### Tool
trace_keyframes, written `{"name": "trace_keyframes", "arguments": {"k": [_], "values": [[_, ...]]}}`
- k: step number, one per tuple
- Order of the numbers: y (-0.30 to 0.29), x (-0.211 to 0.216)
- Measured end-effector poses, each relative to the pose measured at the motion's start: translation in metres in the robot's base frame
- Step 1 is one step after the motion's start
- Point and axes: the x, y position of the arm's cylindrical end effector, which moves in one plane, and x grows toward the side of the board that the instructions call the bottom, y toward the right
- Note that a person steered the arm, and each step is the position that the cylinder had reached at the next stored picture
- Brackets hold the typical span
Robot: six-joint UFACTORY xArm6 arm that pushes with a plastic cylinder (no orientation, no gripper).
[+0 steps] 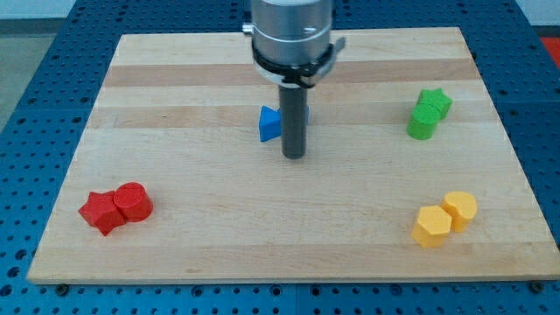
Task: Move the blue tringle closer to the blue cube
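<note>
A blue block [270,124] sits near the board's middle, toward the view's top. It looks like the blue triangle, and my rod hides its right part. A sliver of blue [308,112] shows to the right of the rod; whether it is the blue cube cannot be told. My tip [293,157] rests on the board just to the right of and slightly below the blue block, close to it or touching it.
A red star-like block [101,211] and a red cylinder [133,201] lie at the bottom left. A green star [434,101] and a green cylinder [423,123] lie at the upper right. Two yellow blocks [431,227] [460,208] lie at the bottom right. The wooden board [175,175] sits on a blue perforated table.
</note>
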Motion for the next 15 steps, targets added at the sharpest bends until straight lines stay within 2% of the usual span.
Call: {"name": "trace_keyframes", "arguments": {"k": [2, 4, 5, 6, 7, 8, 11, 15], "values": [[0.093, 0.009], [0.187, 0.036], [0.223, 0.055], [0.236, 0.089], [0.235, 0.122], [0.223, 0.132], [0.159, 0.132], [0.143, 0.100]]}}
